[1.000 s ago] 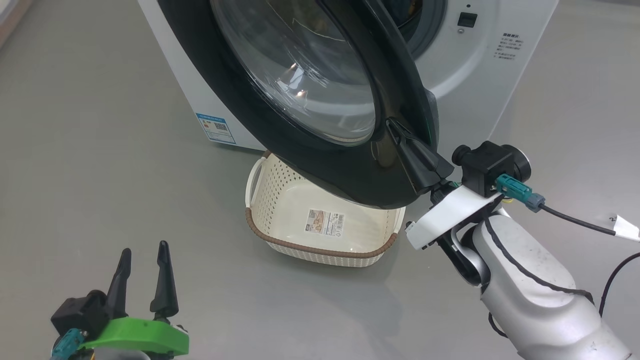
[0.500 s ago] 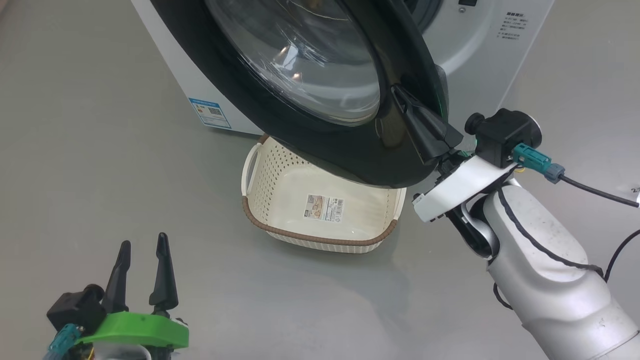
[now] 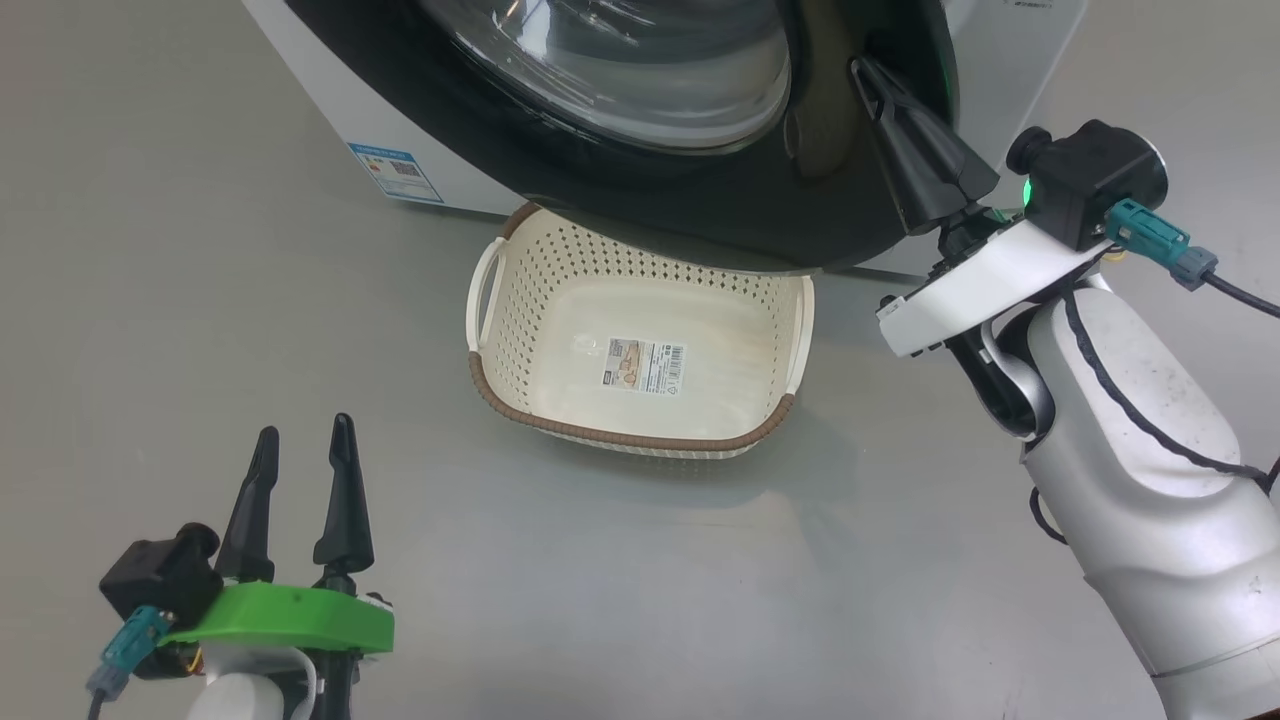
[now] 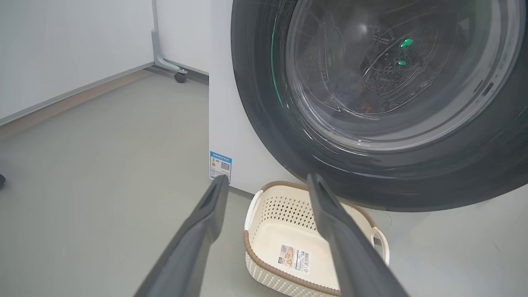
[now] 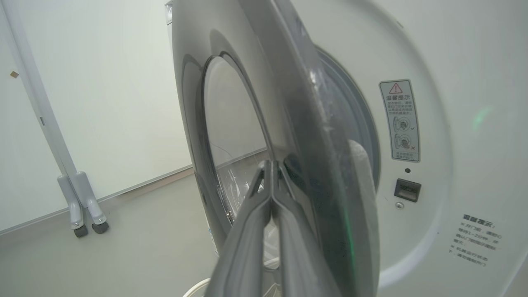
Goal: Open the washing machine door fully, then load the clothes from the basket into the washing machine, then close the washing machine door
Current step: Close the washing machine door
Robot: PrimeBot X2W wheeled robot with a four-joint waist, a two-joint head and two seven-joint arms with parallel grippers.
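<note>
R gripper [image 3: 866, 72] is seen pressed together, tips against black door [image 3: 700, 195] rim, upper right. Door is swung partly off washer [image 5: 433, 123]. L gripper [image 3: 305, 432] is spread, lower left. Basket [image 3: 600, 432] is set at centre, below door.

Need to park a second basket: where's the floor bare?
Bare: between the left tool and the basket, and left of it below the blue label. Crowded: the washing machine door overhangs the basket's far rim, right tool at its edge.
</note>
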